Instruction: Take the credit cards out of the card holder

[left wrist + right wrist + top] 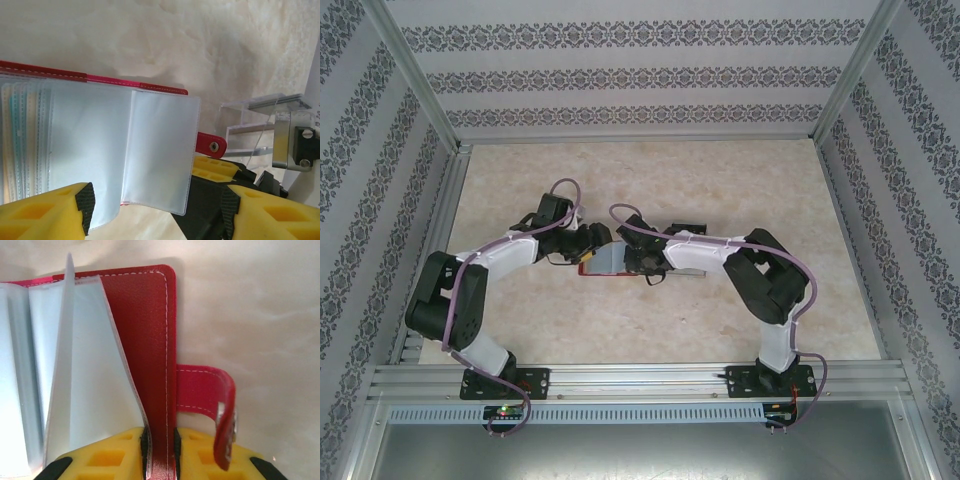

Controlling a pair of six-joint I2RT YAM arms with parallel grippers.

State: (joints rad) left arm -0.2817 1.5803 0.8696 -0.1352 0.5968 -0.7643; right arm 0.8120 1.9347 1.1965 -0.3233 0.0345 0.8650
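Surroundings: pale marbled worktop (pixel 720 190), enclosed by patterned walls (pixel 620 80) and an aluminium rail (pixel 640 375) along the bottom of the top view.
Near clutter: metal bracket (pixel 295 145) with clear plastic plates at the right edge of the left wrist view, close to the tab; owner not identifiable.
Obstruction: both arms bent inward over the middle of the worktop, partly covering the card holder (pixel 603 262) from above.
Card holder: red, lying open at the centre of the top view, white stitching along the cover edge.
Sleeves (pixel 160 150): grey, see-through, fanned out from the spine, the nearest one apparently empty.
Tab (pixel 205 390): red, projecting from the cover's long edge, curling upward at its tip, with a metal snap.
Credit cards (pixel 17 130): only teal and beige tints behind the stacked sleeves at the left edge of the left wrist view; too blurred to count.
Left fingers (pixel 45 212): spread wide at the bottom of the left wrist view, gripping nothing, loose sleeves lying below and beyond their tips.
Right fingers (pixel 115 455): closed tight on the red cover's edge at the bottom of the right wrist view, just beside the tab, sleeves to the left.
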